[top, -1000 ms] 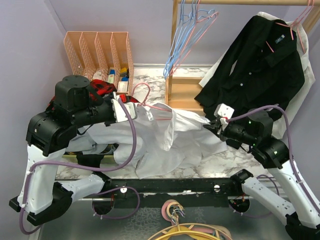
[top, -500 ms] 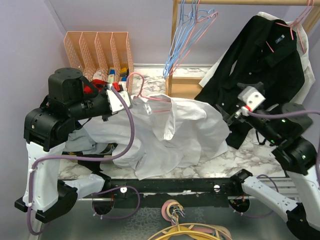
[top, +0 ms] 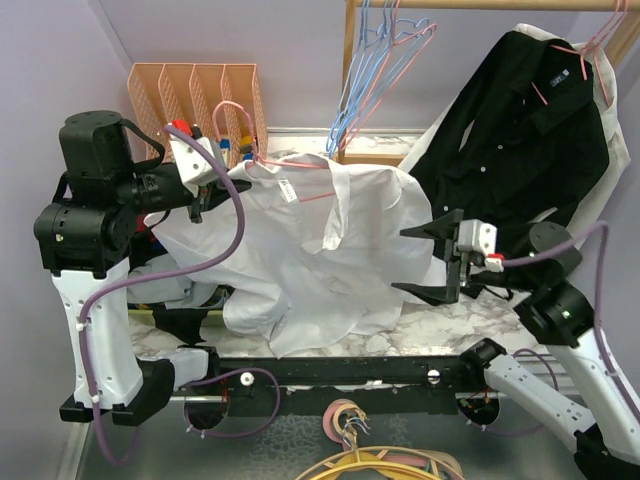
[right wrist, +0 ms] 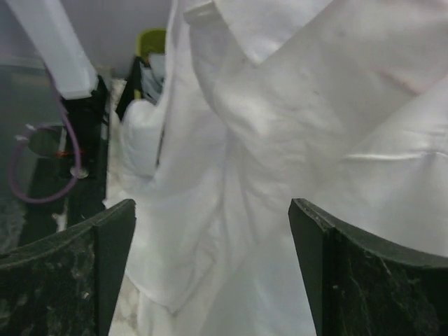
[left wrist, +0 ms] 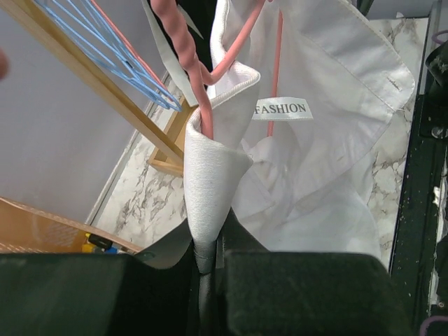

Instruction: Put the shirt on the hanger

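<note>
White shirt (top: 335, 255) around pink hanger (left wrist: 180, 31)

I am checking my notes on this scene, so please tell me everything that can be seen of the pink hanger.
The pink hanger is thin, smooth and wire-like, with a twisted neck under a rounded hook. It is held above the table, hook tilted upward. Its arms lie inside the neck of the white shirt, one beside the FASHION label. The left gripper has its jaws closed on a collar fold where the wire enters; whether they pinch the wire itself is hidden.
</note>
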Available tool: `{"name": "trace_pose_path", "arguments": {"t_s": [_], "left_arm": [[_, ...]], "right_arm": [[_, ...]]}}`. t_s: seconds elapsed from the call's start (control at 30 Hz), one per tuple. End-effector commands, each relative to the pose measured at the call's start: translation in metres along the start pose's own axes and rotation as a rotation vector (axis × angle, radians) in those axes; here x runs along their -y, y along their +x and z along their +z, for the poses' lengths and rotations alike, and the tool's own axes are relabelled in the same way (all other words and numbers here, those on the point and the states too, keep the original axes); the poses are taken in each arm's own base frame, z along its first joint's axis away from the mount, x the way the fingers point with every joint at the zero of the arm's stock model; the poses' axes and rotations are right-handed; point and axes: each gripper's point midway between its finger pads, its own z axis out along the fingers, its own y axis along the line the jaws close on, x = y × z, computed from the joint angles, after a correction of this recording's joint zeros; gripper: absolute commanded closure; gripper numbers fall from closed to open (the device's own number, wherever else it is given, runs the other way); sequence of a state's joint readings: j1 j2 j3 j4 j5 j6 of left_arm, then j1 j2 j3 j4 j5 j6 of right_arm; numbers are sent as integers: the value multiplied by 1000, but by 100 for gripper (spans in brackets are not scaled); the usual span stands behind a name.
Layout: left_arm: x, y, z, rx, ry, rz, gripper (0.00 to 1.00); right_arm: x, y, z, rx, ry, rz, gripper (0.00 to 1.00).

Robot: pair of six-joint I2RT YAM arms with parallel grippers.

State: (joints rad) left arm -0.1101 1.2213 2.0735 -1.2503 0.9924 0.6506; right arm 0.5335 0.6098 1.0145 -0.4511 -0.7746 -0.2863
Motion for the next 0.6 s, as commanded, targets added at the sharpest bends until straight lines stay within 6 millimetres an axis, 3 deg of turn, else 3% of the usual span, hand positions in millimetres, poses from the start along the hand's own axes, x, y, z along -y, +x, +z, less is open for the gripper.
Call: {"name": "trace_pose_path", "arguments": {"t_s": [0.0,0.2,0.3,0.4,0.53,0.57], "left_arm": [[12,-32,-11,138,64,7,100],[1,-21,-10,126,42,-48,100],[-3,-15,-7,119,39,-74,100],[-7,-8,-4,110,38,-92,100],[-13,9,0,74,24,-106,100],[-14,14,2,64,26,-108,100]], "right_arm": [[-31,-3,22,151,-237,170,15],[-1,-10,20,402,14,253,14],[18,-11,22,381,104,218,14],[41,-24,16,343,211,72,12],[49,-59,20,274,149,-81,8],[53,-56,28,231,118,-89,8]]}}
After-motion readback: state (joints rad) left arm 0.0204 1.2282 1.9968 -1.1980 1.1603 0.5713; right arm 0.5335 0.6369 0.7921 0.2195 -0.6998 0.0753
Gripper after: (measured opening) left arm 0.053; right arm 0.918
